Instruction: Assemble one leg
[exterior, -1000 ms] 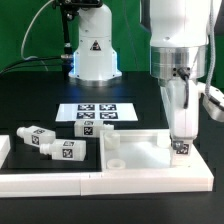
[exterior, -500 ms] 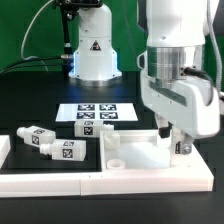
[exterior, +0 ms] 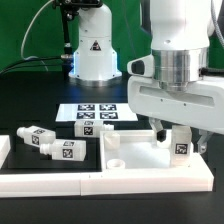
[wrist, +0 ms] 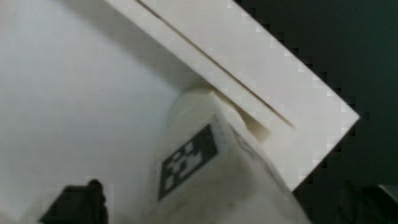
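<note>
A white leg (exterior: 181, 146) with a black-and-white tag stands upright at the corner of the flat white panel (exterior: 138, 157) on the exterior view's right. My gripper (exterior: 180, 140) hangs over it, its wide hand facing the camera and one finger on each side of the leg. In the wrist view the leg (wrist: 222, 165) rises toward the camera from the panel's corner (wrist: 107, 90). A dark fingertip (wrist: 79, 203) stands apart from the leg with white panel showing between them. The other fingertip is lost against the black table.
Two more tagged legs (exterior: 38, 137) (exterior: 68, 150) lie at the exterior view's left. A small white part (exterior: 112, 142) sits at the panel's left edge. The marker board (exterior: 97, 116) lies behind. A long white rail (exterior: 100, 183) runs along the front. The robot base (exterior: 93, 55) stands at the back.
The hand has turned about an eighth of a turn around the upright leg, from edge-on toward broadside. The leg and its tag have stayed in place.
</note>
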{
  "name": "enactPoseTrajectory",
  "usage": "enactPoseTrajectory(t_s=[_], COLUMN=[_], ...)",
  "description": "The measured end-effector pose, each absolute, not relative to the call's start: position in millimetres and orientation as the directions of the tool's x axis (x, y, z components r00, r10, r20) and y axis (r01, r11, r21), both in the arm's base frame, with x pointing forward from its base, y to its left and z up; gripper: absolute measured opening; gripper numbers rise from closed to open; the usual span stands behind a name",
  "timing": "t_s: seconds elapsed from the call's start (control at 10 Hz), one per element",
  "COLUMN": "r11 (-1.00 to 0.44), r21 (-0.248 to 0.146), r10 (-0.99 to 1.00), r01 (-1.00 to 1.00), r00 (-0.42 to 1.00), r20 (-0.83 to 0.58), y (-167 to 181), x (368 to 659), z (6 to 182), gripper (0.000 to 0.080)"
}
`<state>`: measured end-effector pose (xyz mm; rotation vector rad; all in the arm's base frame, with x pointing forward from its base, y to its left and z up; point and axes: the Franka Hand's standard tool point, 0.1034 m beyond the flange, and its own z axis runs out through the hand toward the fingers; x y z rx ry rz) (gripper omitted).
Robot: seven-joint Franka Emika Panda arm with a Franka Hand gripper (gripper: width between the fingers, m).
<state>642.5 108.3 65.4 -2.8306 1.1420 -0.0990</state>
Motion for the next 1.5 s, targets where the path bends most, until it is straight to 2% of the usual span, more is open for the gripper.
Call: enactPoseTrajectory(t_s=[0.2,0.3,0.4,0.5,0.7,0.8,1.1,1.5], r11=[-0.959,-0.980,-0.968,-0.964,-0.934,-0.912,-0.744,-0.304], r21=[-0.034,-0.030,-0.035,-0.036,-0.038,-0.043,-0.054,-0.085], r10=[-0.285,-0.197,-0.251,-0.266,-0.358,-0.411,-0.669,-0.953], r01=[-0.283,-0.194,-0.249,-0.264,-0.356,-0.409,-0.666,-0.949], r00=[0.954,0.975,0.963,0.959,0.929,0.907,0.740,0.302], r20=[0.098,0.101,0.098,0.098,0.094,0.091,0.072,0.036], y=[123.2,123.3,123.0,122.9,116.0,115.5,115.2,114.2], x=[642.6,642.8,642.6,642.6,642.4,642.4,640.0,640.2], z=[70.7,69.9,69.4,69.4,68.4,68.0,66.8,65.7], gripper=[0.0649,0.0649,0.0531,0.0531,0.0287,0.0287,0.0287,0.0287])
